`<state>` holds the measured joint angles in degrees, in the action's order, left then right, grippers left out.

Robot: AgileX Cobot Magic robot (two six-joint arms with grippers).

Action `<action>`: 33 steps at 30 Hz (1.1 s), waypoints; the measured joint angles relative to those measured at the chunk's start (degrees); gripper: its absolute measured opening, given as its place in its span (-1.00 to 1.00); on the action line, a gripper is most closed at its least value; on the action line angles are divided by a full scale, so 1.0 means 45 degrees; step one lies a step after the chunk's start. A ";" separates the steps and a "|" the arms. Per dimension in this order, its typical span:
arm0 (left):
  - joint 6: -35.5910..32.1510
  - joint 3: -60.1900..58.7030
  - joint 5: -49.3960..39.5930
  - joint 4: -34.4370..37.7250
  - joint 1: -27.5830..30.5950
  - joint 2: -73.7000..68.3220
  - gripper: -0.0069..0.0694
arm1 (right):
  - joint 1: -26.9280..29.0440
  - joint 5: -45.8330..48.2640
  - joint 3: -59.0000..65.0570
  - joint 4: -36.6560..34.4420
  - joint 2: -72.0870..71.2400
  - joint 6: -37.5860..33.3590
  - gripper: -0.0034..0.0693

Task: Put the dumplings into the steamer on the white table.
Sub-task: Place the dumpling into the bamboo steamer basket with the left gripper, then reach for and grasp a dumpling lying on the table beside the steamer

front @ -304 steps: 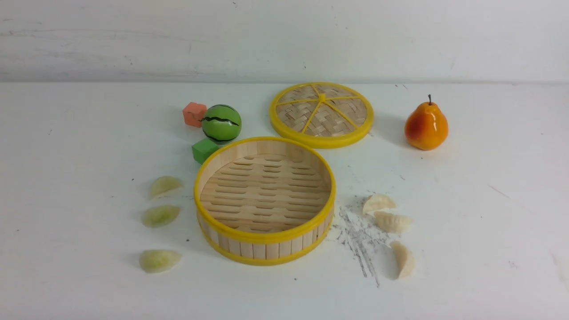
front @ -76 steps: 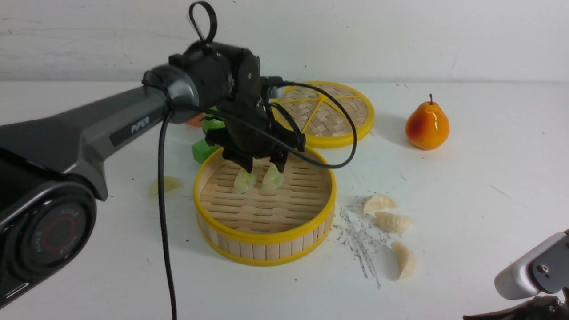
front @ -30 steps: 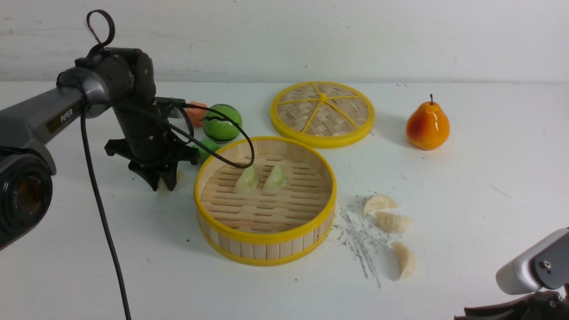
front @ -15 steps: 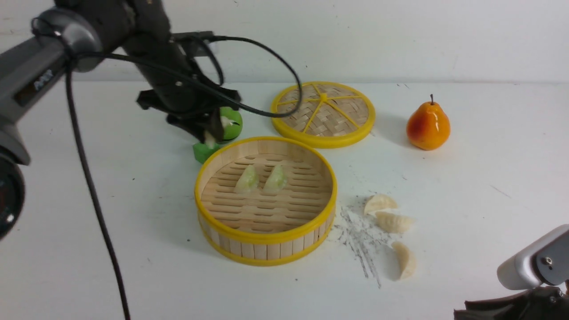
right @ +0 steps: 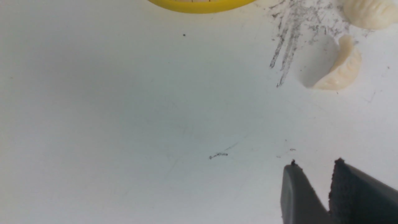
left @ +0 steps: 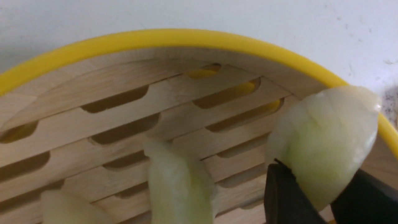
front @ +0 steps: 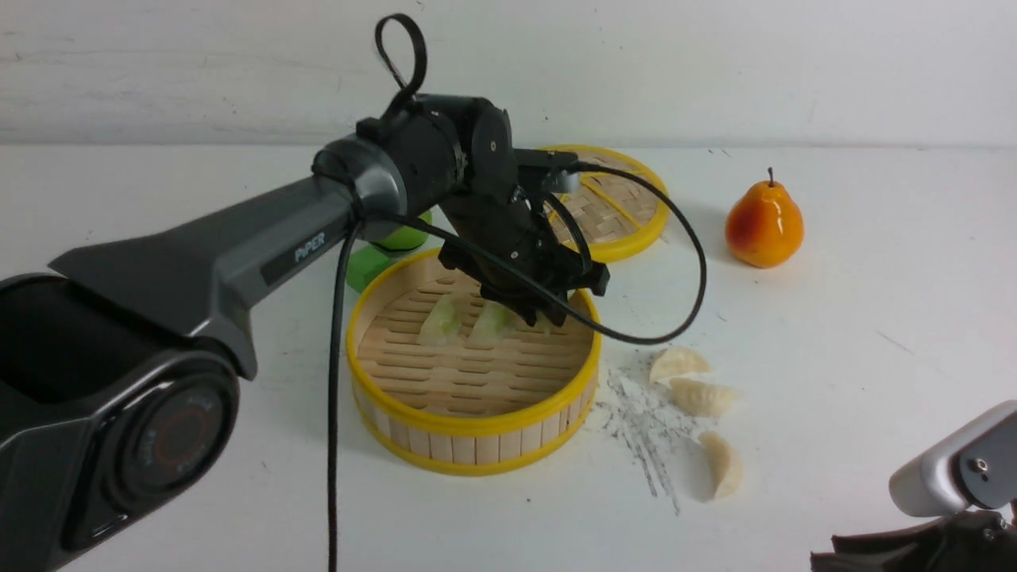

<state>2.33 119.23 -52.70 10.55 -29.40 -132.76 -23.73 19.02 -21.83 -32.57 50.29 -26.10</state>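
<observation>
The steamer (front: 477,425) stands mid-table on the white table (front: 208,504), and two pale green dumplings (front: 441,322) (front: 490,320) lie on its slat floor. My left gripper (front: 543,316) hangs inside the steamer's back right part, shut on a third green dumpling (left: 323,140) that is held clear of the floor. In the left wrist view the gripper (left: 315,174) sits near the yellow rim (left: 174,37). Three cream-white dumplings (front: 675,364) (front: 703,396) (front: 721,465) lie right of the steamer. My right gripper (right: 315,165) hovers low at the front right, slightly open and empty.
The woven lid (front: 628,230) lies behind the steamer, partly hidden by my left arm. A toy pear (front: 763,226) stands at the back right. A green ball (front: 401,237) and a green cube (front: 365,266) sit behind the steamer's left side. Grey scratch marks (front: 643,429) lie by the white dumplings.
My left arm lifted the third green dumpling from the table left of the steamer and swung right, over the steamer's back. The right gripper moved in at the front right.
</observation>
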 joint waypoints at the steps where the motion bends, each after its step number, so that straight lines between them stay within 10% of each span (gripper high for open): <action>1: 0.0048 0.0000 0.0000 -0.0030 -0.0018 -0.0025 -0.31 | 0.0000 -0.0053 0.0000 0.0000 0.0000 0.0000 -0.43; 14: 0.1103 0.1845 -0.3495 -0.1178 -0.0126 0.0030 0.40 | 0.0068 0.1961 -0.1868 0.0006 0.0523 0.2271 0.05; 24: 0.1596 0.3162 -0.4124 -0.2846 -0.0138 0.4184 -0.61 | 0.0090 0.3860 -0.5037 0.1885 0.3382 0.2959 0.19; 33: 0.1449 0.0984 -0.4124 -0.2510 -0.0115 0.4779 -0.86 | 0.0552 0.3321 -0.5121 0.3978 0.5013 0.4308 0.19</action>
<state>8.85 123.66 -71.26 -0.74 -29.91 -111.26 -21.24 33.96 -44.87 -14.67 72.84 -6.71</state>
